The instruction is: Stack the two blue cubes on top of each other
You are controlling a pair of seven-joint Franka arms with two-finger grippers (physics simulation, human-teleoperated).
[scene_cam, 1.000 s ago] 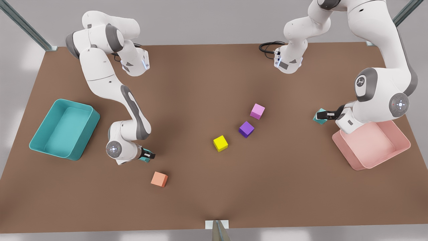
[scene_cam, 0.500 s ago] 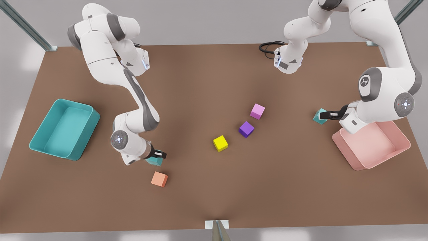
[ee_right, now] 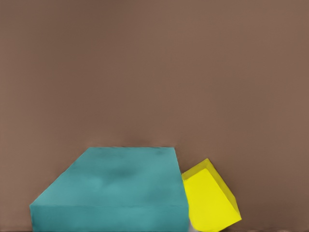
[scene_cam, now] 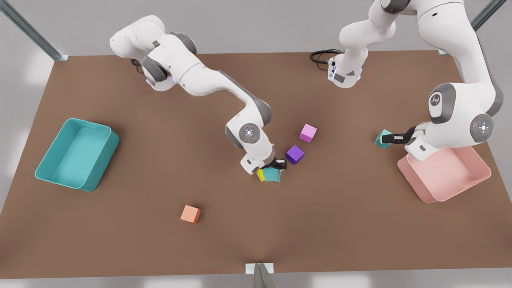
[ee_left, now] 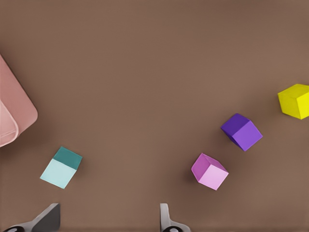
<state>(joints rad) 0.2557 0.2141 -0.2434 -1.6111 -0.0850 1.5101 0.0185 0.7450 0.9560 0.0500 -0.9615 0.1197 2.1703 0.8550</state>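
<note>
One blue cube [scene_cam: 273, 175] hangs low over the table's middle with my right gripper [scene_cam: 277, 165] shut on it; it is the arm on the front view's left. The right wrist view has this cube [ee_right: 113, 191] close up, with the yellow cube [ee_right: 210, 198] right beside it. The other blue cube [scene_cam: 383, 139] lies on the table near the pink bin [scene_cam: 476, 180]. My left gripper [scene_cam: 391, 138] hovers over it, open. In the left wrist view that cube [ee_left: 61, 167] lies just ahead of the spread fingertips [ee_left: 52, 214], not between them.
The yellow cube [scene_cam: 260, 175] is partly hidden behind the held cube. A purple cube [scene_cam: 295, 154] and a pink cube [scene_cam: 308, 133] lie just beyond. An orange cube [scene_cam: 190, 214] sits towards the front. A teal bin [scene_cam: 52, 168] stands at the front view's left.
My right arm has swept from beside the orange cube to the table's middle, carrying its blue cube next to the yellow cube. The left arm has barely shifted.
</note>
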